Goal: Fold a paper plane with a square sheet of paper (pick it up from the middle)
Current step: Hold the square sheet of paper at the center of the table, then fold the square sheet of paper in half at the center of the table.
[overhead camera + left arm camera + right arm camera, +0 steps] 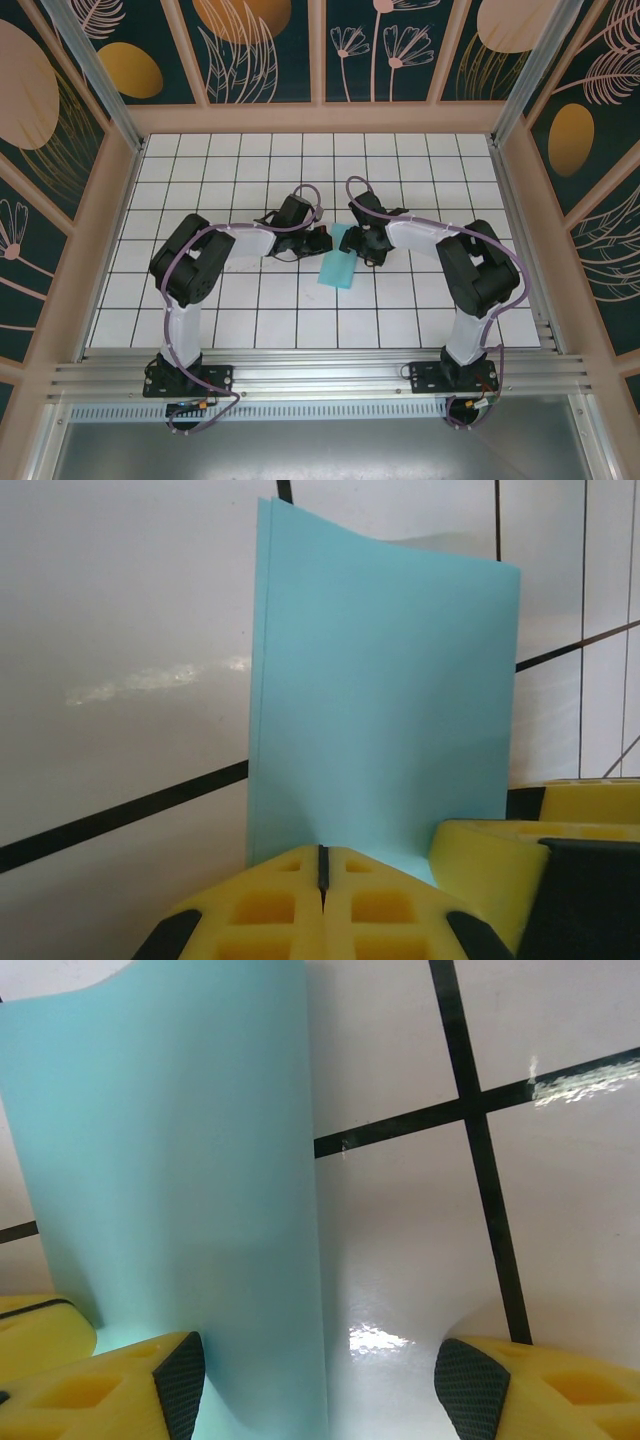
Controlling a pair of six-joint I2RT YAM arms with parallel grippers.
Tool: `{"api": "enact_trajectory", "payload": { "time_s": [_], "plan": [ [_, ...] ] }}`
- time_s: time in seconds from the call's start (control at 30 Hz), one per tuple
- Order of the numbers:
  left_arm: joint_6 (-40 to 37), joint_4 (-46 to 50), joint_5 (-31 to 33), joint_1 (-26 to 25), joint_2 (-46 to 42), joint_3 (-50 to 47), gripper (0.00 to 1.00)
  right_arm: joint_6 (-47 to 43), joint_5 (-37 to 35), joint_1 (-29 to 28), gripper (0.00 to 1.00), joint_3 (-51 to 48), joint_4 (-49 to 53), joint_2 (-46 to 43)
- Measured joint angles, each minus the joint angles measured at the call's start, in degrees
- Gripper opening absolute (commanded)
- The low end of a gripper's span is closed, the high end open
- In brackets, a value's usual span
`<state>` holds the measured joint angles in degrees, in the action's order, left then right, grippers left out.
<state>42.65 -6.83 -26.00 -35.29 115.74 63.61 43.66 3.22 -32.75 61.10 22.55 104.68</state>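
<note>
The square sheet of paper [337, 268] is light cyan and doubled over into a narrow rectangle, not a paper plane shape; it lies on the table between the two grippers. My left gripper [325, 238] is shut at its middle; in the left wrist view the sheet [380, 700] rises from the closed yellow tips [323, 865], with two layers showing along its left edge. My right gripper [360, 240] is open. In its wrist view the sheet [170, 1180] passes the left pad [180, 1380], and the sheet's right edge lies between the jaws [325, 1380].
White tiled table [250, 170] with black grid lines, boxed in by patterned walls on three sides. A metal rail [320, 375] runs along the near edge by the arm bases. A finger of the right gripper [490, 860] sits close beside the left tips.
</note>
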Motion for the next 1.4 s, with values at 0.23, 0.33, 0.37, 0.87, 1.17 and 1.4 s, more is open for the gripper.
{"api": "enact_trajectory", "payload": {
  "time_s": [0.23, 0.33, 0.37, 0.87, 1.17, 1.4],
  "plan": [
    [-1.07, 1.95, 1.44, -0.31, 0.37, 0.92, 0.00, 0.00, -0.24, -0.24, 0.71, 0.46, 0.37, 0.15],
    [-1.29, 1.99, 1.49, -0.31, 0.37, 0.96, 0.00, 0.00, -0.37, -0.26, 0.71, 1.25, 1.31, 0.63],
    [-1.38, 2.01, 1.49, -0.31, 0.37, 0.96, 0.00, 0.00, -0.39, -0.33, 0.71, 1.51, 1.57, 0.76],
    [-1.90, 2.25, 1.44, -0.31, 0.48, 1.14, 0.00, -0.04, -0.81, -0.37, 0.71, 0.04, -0.02, -5.33],
    [-2.10, 2.49, 1.44, -0.31, 0.57, 1.33, 0.00, 3.19, 9.20, 2.64, 0.10, -12.85, -14.71, -16.41],
    [-2.12, 2.58, 1.44, -0.31, 0.59, 1.42, 0.00, 5.68, 17.53, 3.48, 0.06, -17.64, -24.11, -16.55]
  ]
}}
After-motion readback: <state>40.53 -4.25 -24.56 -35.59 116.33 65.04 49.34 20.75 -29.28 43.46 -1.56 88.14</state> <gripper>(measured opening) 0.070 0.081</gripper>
